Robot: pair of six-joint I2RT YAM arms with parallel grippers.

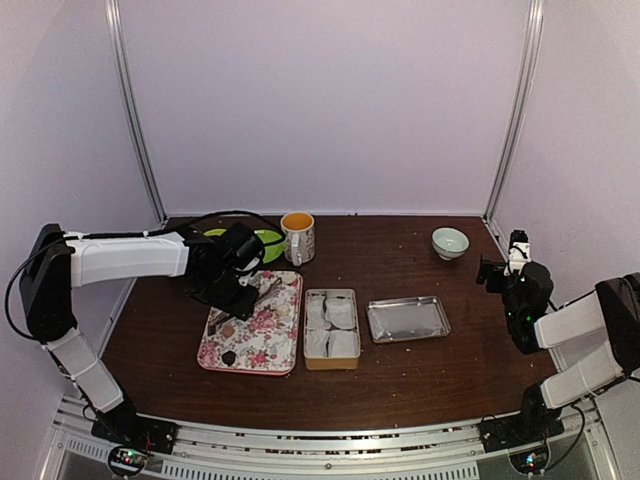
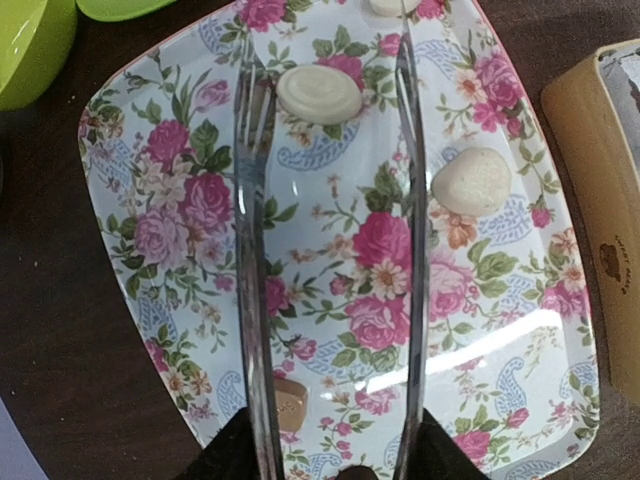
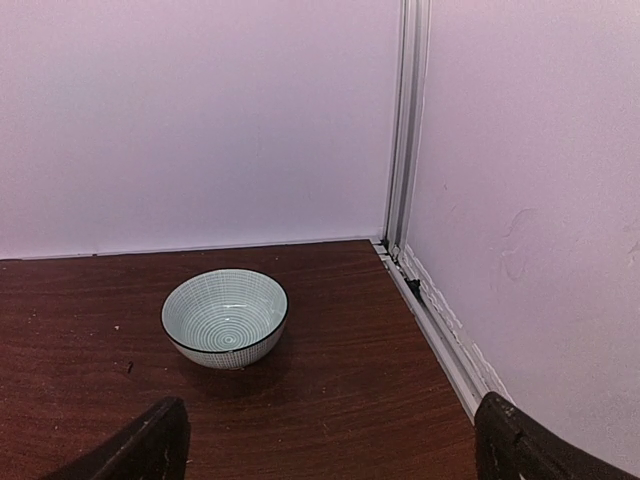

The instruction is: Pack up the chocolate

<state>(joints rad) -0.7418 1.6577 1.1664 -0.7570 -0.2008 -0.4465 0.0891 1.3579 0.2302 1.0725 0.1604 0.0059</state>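
Observation:
The chocolate [image 1: 229,356], a tiny dark lump, lies near the front edge of the floral tray [image 1: 262,345]. My left gripper [image 1: 246,291] hovers over the tray's far end and is half closed on metal tongs [image 2: 252,250]. In the left wrist view, its black fingers [image 2: 228,452] press on the outside of the tong arms. The tong arms stand apart, with a round white sweet [image 2: 319,94] between their tips. A light brown square sweet [image 2: 290,405] lies by the left tong arm. The chocolate is at the bottom edge of the left wrist view. My right gripper [image 1: 506,264] hangs open and empty at the far right.
A tan tin [image 1: 331,329] with white wrapped cakes stands right of the tray, its metal lid [image 1: 408,319] beside it. A mug [image 1: 298,237] and green dishes [image 1: 268,243] sit behind the tray. A small patterned bowl [image 3: 225,318] stands at the back right. Another white sweet [image 2: 472,181] lies on the tray.

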